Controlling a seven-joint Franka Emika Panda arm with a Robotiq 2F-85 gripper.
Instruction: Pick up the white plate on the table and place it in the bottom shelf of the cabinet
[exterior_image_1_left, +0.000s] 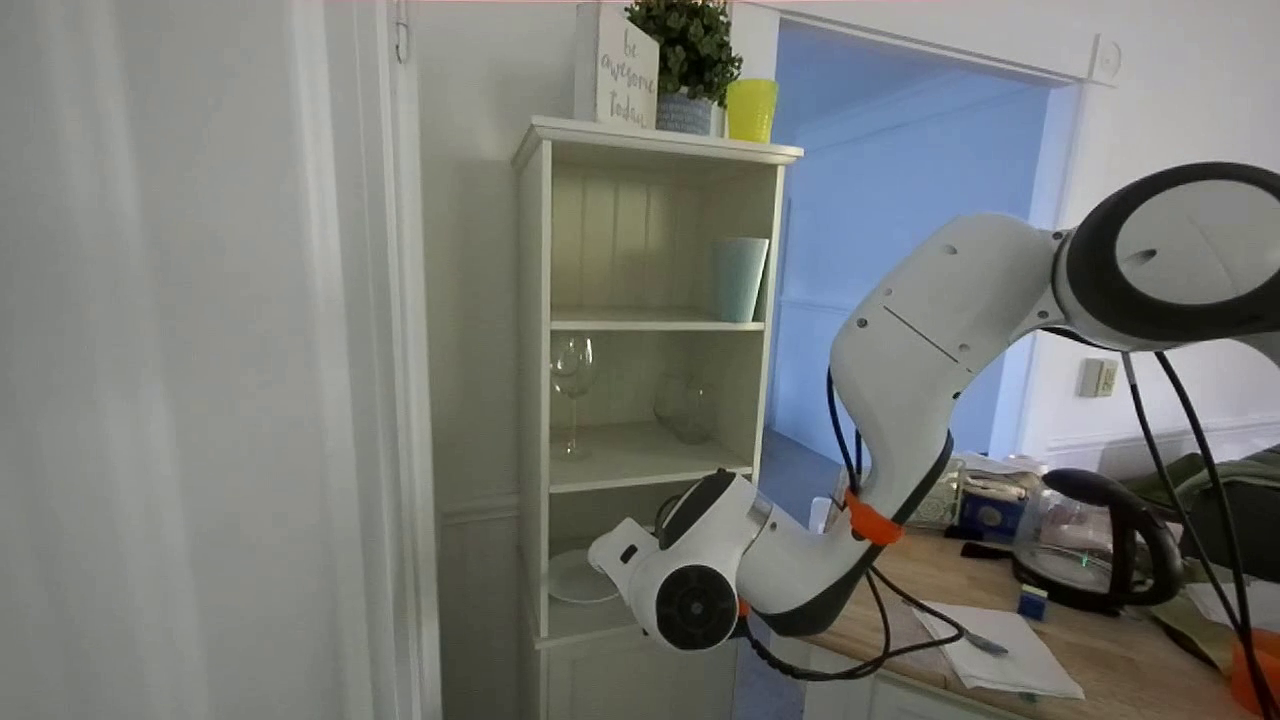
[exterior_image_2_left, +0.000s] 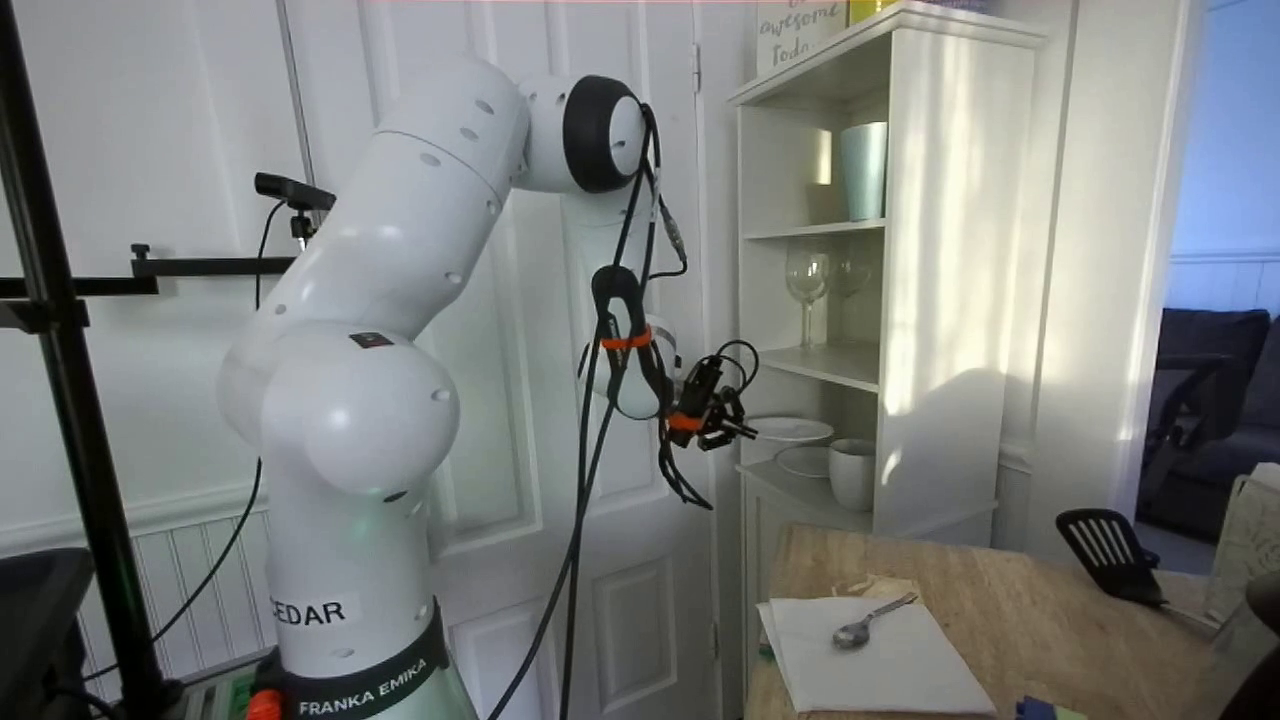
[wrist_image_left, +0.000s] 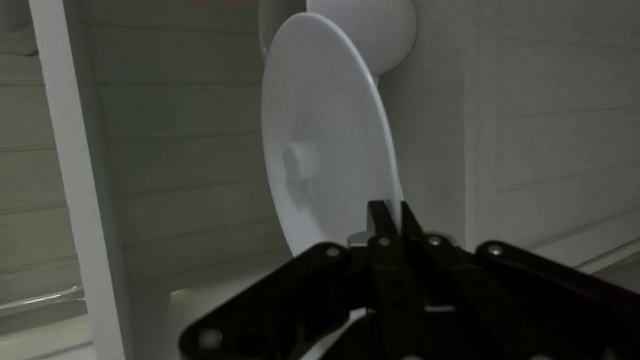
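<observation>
Above bottom shelf (exterior_image_1_left: 580, 623), end effector (wrist_image_left: 394, 212) pinching white plate (wrist_image_left: 330, 132)

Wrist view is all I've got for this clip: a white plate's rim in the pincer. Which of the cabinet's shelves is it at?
Observer: The bottom shelf; an exterior view shows the white plate at that level.
Operator: What stands on the uppermost shelf inside?
Observer: A light blue cup.
Operator: Anything on the table?
Observer: Yes, in an exterior view a spoon lies on a white sheet there.
</observation>
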